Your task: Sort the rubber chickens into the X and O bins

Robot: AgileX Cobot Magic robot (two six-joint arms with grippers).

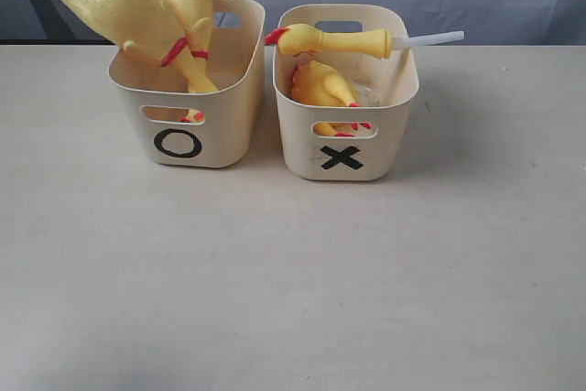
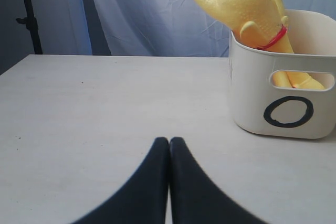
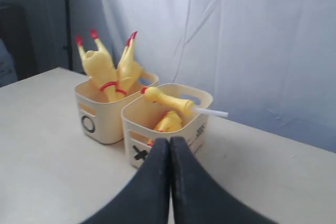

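Yellow rubber chickens, four in all, lie divided between two cream tubs standing side by side near the far edge of the bench point(image 1: 275, 299). The O bin point(image 1: 227, 130), nearer the far left corner, holds two long chickens point(image 1: 128, 16) set head down with their bodies leaning out over its rim. The X bin point(image 1: 389, 135) holds a curled chicken point(image 1: 320, 87) on its floor, and the short head-and-neck piece point(image 1: 343, 41) lies across its rim with the white tube point(image 1: 430, 39) jutting past the wall.

We see no chicken lying on the open bench in any view, so we judge the sorting complete, or very nearly so. Whether each bird sits in its proper bin we cannot tell.

The exterior view looks down into both bins but shows neither arm. The left wrist view shows the left pincer point(image 2: 169, 142) pressed together and pinching nothing, low over the bare bench, with only the O bin in sight. The right wrist view shows the right pincer point(image 3: 169, 141) likewise pressed together and empty, facing both bins. It also shows the red feet point(image 3: 93, 33) that the exterior view largely crops.
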